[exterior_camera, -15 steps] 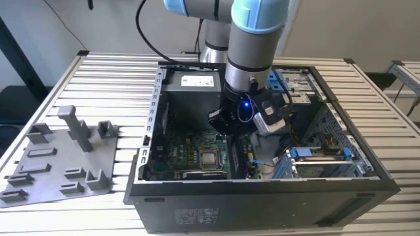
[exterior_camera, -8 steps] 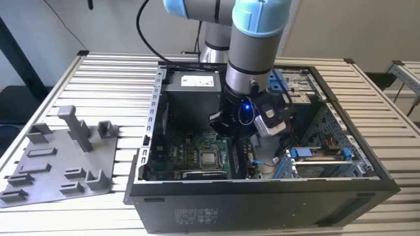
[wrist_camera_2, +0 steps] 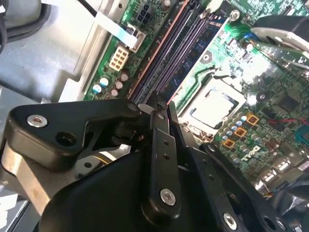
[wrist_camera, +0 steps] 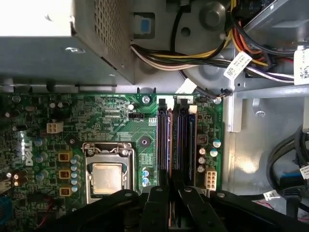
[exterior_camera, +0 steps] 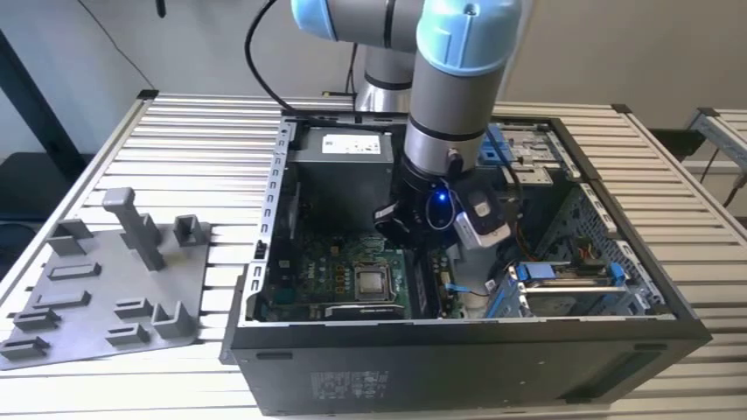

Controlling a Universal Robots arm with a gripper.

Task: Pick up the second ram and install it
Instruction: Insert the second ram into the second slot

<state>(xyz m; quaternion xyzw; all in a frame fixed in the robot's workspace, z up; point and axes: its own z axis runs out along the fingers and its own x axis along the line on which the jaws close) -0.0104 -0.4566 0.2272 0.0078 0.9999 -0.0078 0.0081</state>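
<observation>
- Gripper (wrist_camera_2: 161, 108) lowered inside the open computer case (exterior_camera: 653, 302), its fingers (wrist_camera_2: 160, 145) drawn close together right over the memory slots (wrist_camera: 175, 140) of the motherboard (wrist_camera: 116, 121).
- Whether the fingers clamp anything I cannot tell — in both wrist views they meet at the near end of the slots, and their tips hide what lies between them.
- Second ram: I cannot single it out; a green strip with chips (wrist_camera_2: 195, 50) lies along the slot bank in the second wrist view, but whether it is that stick, or seated, is unclear.
- Processor socket (wrist_camera: 106, 176) with its metal frame sits just beside the slots, on the side away from the case's bare metal floor.
- Power supply (wrist_camera: 58, 43) and a bundle of coloured cables (wrist_camera: 193, 55) lie beyond the far end of the slots.
- Arm (exterior_camera: 456, 96) comes down into the case from above in the exterior view, a blue light glowing at its wrist.
- Grey tray (exterior_camera: 82, 332) with an upright post (exterior_camera: 135, 223) rests on the slatted table (exterior_camera: 198, 149) at the exterior view's left — well apart from the gripper.
</observation>
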